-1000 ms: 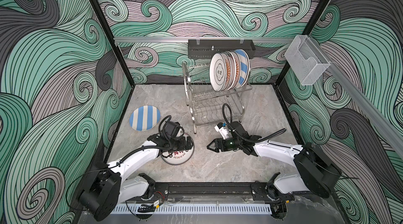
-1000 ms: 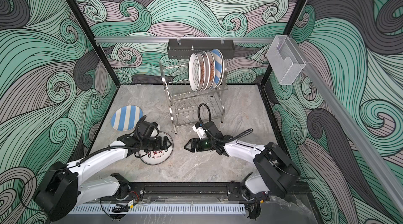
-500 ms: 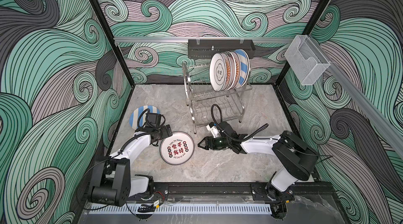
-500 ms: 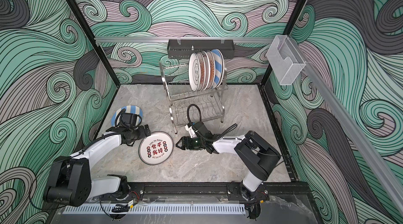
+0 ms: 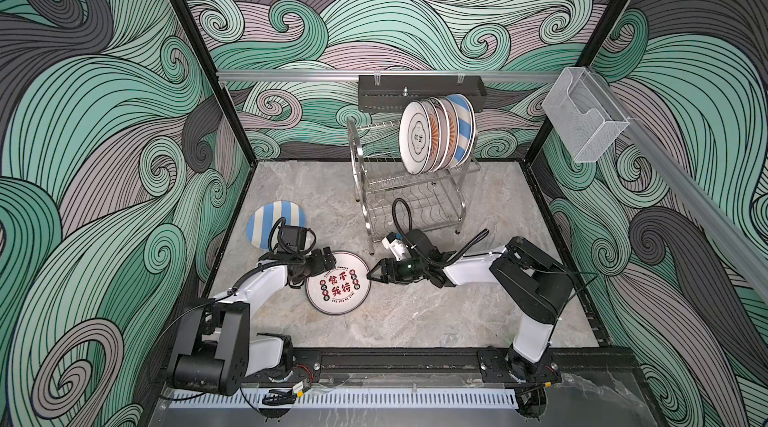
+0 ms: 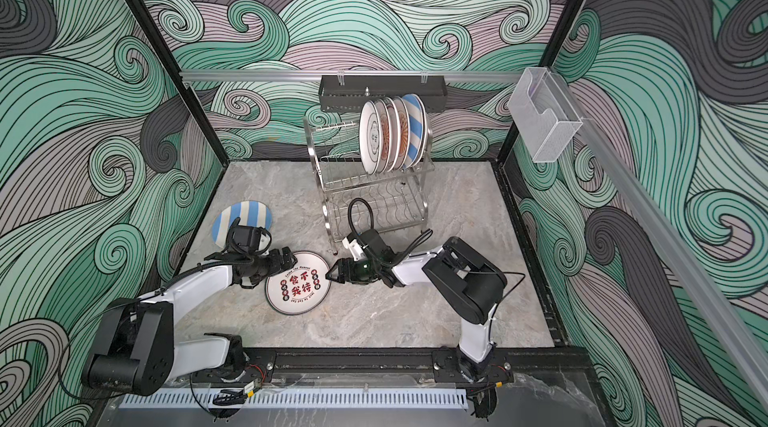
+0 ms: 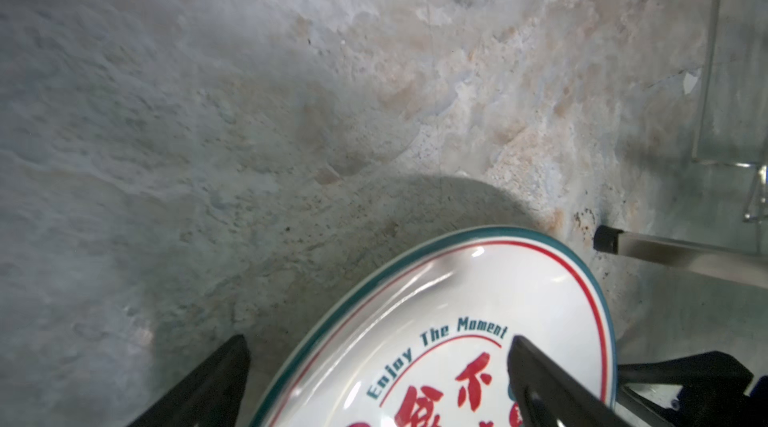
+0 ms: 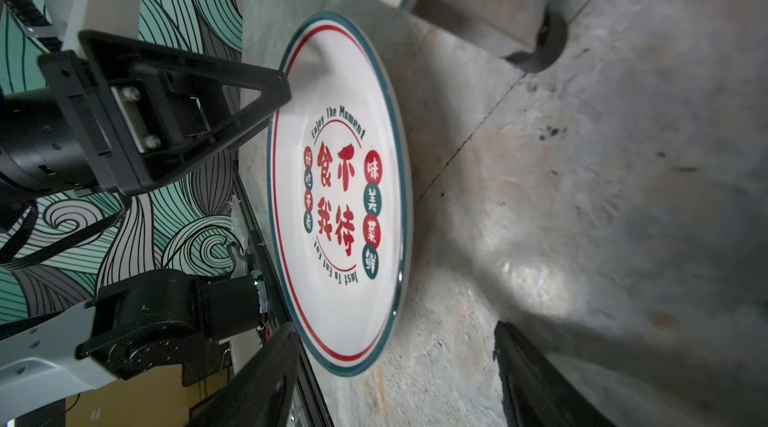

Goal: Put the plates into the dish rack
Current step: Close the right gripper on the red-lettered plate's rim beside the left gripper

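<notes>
The white plate with red characters [image 5: 337, 282] lies flat on the table [image 5: 415, 321] before the dish rack [image 5: 415, 196], between the arms: the left gripper [image 5: 330, 260], jaws apart, straddles its left rim, perhaps touching, and the right gripper [image 5: 372, 274], also spread and empty, stands just beside its right rim.

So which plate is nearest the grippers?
The white green-rimmed plate with red characters, between the left gripper and right gripper; the blue-striped plate lies farther back.

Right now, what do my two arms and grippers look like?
Left arm and right arm: white shells, black joints. Left gripper and right gripper: black, with tapered triangular fingers. Black cables loop over both wrists.
</notes>
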